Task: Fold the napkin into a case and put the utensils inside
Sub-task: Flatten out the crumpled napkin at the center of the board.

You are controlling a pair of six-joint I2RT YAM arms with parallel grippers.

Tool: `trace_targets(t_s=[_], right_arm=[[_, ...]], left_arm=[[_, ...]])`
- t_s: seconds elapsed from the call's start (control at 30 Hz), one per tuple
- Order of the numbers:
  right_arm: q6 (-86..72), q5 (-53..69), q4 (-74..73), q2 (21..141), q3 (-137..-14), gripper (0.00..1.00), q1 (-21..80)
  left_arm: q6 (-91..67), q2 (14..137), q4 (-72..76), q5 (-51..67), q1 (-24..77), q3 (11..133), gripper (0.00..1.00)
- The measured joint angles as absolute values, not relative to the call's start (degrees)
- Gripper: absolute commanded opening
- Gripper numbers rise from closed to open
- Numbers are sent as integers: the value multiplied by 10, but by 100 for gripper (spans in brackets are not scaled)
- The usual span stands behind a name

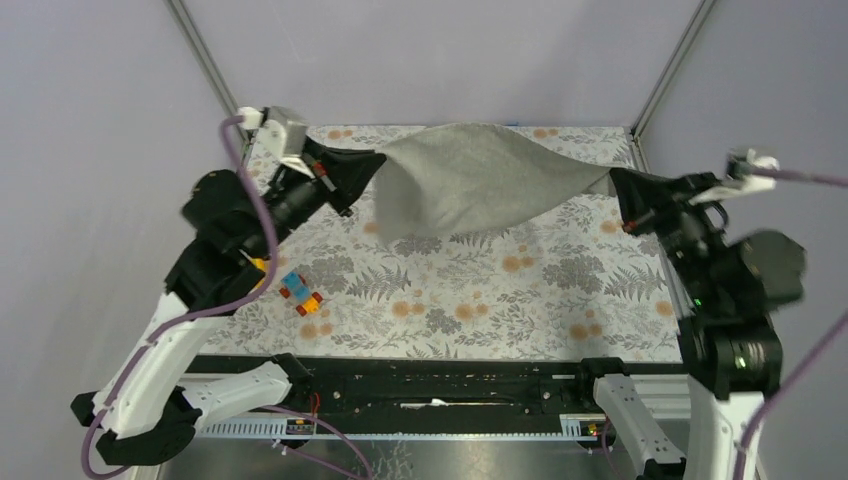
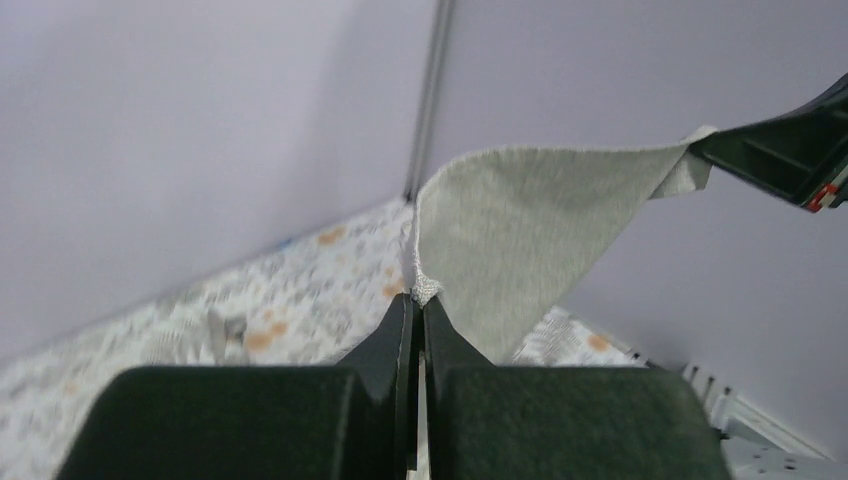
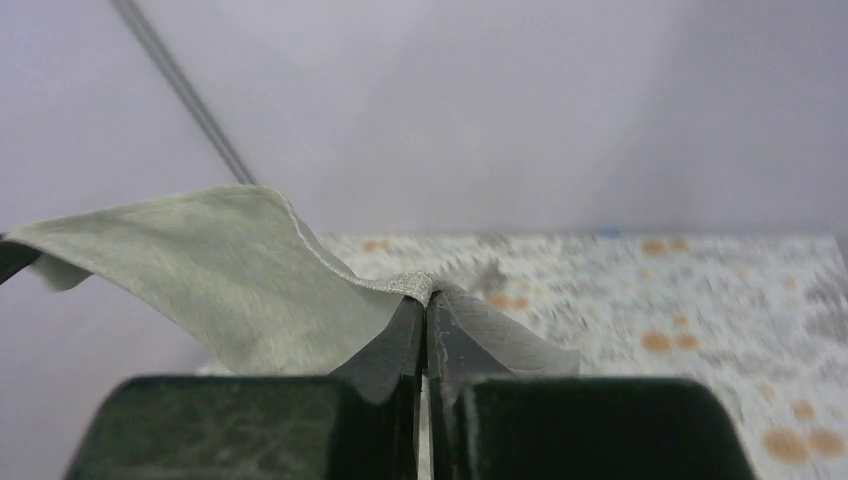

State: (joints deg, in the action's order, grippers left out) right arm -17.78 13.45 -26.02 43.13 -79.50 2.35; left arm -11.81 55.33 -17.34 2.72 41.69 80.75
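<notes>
the napkin (image 1: 470, 180) is off the table (image 1: 480, 320), stretched in the air over the far half, from left of the middle toward the right edge. its near part sags almost to the tablecloth. the left jaws are pressed together on one corner of it and the right jaws on another.

judged from this, the task is at its start: no fold is made, there is no case yet, and placing the utensils is all still to do. no utensils show in any view.

the top view alone gives the full span of the cloth, plus the toy blocks (image 1: 300, 293) near the left edge. each wrist view shows what it cannot: the cloth pinched right at the fingertips. both also catch a small grey blur (image 2: 228, 332) on the table under the cloth, too soft to name.
</notes>
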Motion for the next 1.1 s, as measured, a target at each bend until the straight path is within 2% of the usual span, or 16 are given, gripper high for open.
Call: trace_targets(t_s=[0.23, 0.43, 0.6, 0.73, 0.87, 0.9, 0.97, 1.0, 1.03, 1.1], right_arm=[[-200, 157, -235, 358, -880, 0, 23], [-210, -57, -268, 382, -871, 0, 24], [-193, -278, -264, 535, -835, 0, 24], [-151, -369, -211, 699, -789, 0, 22], [-93, -399, -134, 858, -767, 0, 7], [-82, -404, -110, 895, -767, 0, -2], [-67, -410, -67, 970, -780, 0, -26], [-60, -409, -54, 1005, -795, 0, -36], [-49, -409, -41, 1051, -821, 9, -48], [-25, -413, -37, 1139, -886, 42, -63]], left_arm=[[-89, 543, -177, 117, 417, 903, 0], [-75, 583, -97, 77, 418, 875, 0], [-74, 742, -2, -8, 419, 860, 0], [-61, 912, 68, -46, 417, 849, 0], [-28, 1083, 109, -84, 415, 867, 0], [-17, 1129, 114, -96, 415, 883, 5], [2, 1213, 118, -116, 414, 932, 29], [12, 1246, 118, -125, 413, 958, 49], [18, 1288, 114, -140, 413, 1000, 63], [39, 1352, 106, -170, 413, 1079, 76]])
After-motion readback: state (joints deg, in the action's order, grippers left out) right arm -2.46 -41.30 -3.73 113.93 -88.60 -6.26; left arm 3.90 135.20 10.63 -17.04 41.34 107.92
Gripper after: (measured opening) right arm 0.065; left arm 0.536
